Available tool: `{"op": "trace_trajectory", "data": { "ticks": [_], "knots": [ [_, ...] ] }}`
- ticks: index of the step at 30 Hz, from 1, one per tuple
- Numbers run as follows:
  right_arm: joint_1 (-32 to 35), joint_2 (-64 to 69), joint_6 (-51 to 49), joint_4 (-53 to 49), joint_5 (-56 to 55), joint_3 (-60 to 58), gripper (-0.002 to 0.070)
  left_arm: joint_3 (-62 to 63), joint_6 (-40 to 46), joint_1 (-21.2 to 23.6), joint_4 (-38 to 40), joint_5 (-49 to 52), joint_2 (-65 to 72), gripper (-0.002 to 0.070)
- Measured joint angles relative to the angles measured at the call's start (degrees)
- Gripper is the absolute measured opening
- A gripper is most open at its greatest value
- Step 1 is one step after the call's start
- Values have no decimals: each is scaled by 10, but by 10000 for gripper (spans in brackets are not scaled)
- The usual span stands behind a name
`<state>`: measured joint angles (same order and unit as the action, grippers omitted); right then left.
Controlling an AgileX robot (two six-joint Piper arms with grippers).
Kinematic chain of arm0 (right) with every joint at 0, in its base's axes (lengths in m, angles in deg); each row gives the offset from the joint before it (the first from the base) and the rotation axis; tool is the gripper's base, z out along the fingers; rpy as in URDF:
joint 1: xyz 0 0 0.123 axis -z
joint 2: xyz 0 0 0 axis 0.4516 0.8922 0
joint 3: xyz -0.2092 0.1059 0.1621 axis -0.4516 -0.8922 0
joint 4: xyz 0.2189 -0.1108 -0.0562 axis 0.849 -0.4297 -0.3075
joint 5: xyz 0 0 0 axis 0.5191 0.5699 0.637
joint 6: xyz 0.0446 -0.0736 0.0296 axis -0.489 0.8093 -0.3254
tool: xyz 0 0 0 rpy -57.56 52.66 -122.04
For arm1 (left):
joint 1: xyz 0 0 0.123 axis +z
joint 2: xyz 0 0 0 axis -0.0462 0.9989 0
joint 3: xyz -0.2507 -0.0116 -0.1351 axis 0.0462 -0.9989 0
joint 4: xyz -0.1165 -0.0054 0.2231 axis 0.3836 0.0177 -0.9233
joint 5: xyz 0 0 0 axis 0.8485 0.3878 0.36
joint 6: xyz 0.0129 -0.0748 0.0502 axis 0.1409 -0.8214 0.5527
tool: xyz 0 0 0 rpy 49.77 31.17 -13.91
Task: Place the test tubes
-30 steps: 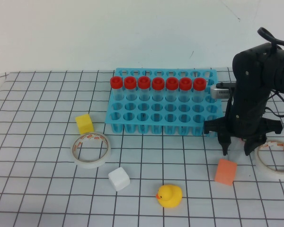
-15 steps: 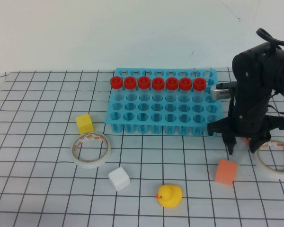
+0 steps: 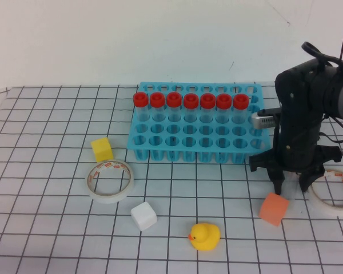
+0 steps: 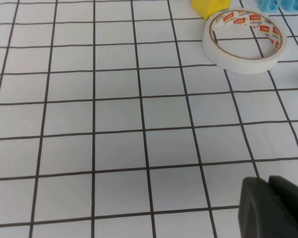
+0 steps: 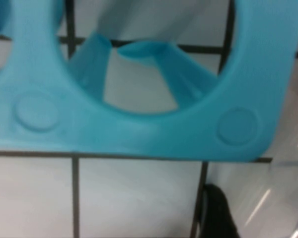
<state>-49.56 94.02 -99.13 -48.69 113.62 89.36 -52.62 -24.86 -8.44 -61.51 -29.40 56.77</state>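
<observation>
Plain white wall at the back; white tabletop [image 3: 46, 114] ruled in a black grid. Red printed lettering on the inner band of the white tape roll [image 3: 109, 181] toward the left, too small to read even from the left wrist view. Similar print on a second white tape roll [image 3: 334, 188] at the right edge, equally unreadable.

Toward the far middle, a blue plastic tube rack [image 3: 194, 137], with seven red-capped clear test tubes [image 3: 191, 103] upright side by side in one row, just in front of the rack's back row of holes. Just beside the left roll, a small yellow cube [image 3: 102, 149]; nearer the camera, a white cube [image 3: 143, 216] and a yellow rubber duck [image 3: 205, 236].

Right hand [image 3: 291, 193] just off the rack's right front corner, pointing down, fingers spread wide, a clear, red-capped test tube held between them; an orange cube [image 3: 272, 208] just beside its fingertips. Left hand [image 4: 268, 186] low over bare grid, seen only from its own wrist camera, fingers pressed together, nothing between them.
</observation>
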Motion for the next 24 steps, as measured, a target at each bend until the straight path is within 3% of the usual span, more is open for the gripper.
{"op": "trace_trajectory", "data": {
  "ticks": [6,10,24],
  "knots": [
    [0,3,30,-4,8,5,346,0,0,0,0,0,0,-2],
    [0,5,47,-4,18,6,231,0,0,0,0,0,0,-2],
    [-1,-26,37,-53,7,5,232,0,0,0,0,-7,1,-1]
  ]
}}
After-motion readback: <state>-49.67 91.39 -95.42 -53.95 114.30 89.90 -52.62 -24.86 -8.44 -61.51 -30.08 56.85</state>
